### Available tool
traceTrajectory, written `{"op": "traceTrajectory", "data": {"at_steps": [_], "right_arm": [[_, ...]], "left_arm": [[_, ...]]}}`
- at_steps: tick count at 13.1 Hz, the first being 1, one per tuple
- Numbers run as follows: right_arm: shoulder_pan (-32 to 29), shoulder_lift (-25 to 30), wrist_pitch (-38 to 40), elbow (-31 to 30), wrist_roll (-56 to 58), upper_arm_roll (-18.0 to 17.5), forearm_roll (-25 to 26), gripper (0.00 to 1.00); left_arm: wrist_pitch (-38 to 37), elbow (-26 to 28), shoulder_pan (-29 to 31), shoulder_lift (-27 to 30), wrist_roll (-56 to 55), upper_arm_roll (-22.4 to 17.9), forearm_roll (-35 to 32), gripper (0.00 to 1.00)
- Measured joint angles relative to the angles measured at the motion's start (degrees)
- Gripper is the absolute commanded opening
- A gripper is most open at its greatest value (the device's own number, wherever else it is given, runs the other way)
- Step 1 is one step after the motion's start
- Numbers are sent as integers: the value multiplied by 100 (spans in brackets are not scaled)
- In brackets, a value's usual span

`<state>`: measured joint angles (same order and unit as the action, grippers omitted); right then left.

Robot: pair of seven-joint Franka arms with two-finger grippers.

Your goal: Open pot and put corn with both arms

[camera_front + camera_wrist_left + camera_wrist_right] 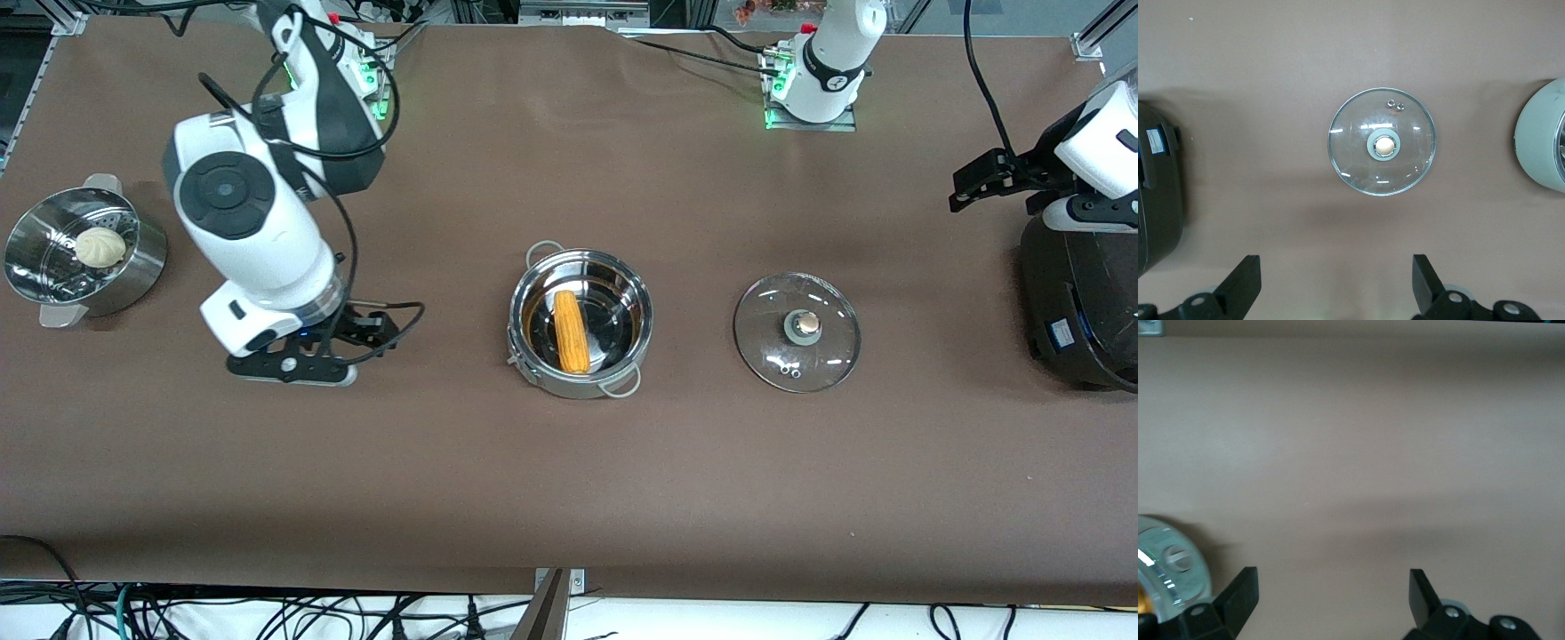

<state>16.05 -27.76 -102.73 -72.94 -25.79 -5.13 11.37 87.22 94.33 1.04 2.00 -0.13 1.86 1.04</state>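
corn point(572, 332) is lying in the open pot point(582, 267); the lid point(797, 332) is resting beside it. the left gripper point(1335, 287) and right gripper point(1333, 603) are hovering, fingers spread, empty.

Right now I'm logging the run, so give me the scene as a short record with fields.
pot: open, mid-table
corn: lying inside the pot
lid: flat on the table beside the pot, toward the left arm's end, knob up
left gripper: open, empty, over the table's end by the black cooker
right gripper: open, empty, over bare table between pot and steamer bowl
bun: in the steamer bowl
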Motion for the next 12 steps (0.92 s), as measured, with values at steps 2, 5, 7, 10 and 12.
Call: {"op": "traceTrajectory", "data": {"at_steps": [2, 5, 7, 10, 12], "right_arm": [[-436, 40, 119, 0, 595, 64, -73, 100], [-1035, 173, 307, 3, 1031, 145, -408, 100], [-1163, 351, 554, 2, 1358, 366, -516, 100], [-1187, 643, 949, -19, 2118, 924, -903, 100], [-1205, 891, 1107, -150, 2391, 1108, -969, 100]], "left_arm": [[-12, 0, 0, 0, 0, -1, 0, 100], [-28, 0, -1, 0, 0, -1, 0, 100], [-32, -1, 0, 0, 0, -1, 0, 100], [-43, -2, -1, 0, 0, -1, 0, 100], [-46, -2, -1, 0, 0, -1, 0, 100]]}}
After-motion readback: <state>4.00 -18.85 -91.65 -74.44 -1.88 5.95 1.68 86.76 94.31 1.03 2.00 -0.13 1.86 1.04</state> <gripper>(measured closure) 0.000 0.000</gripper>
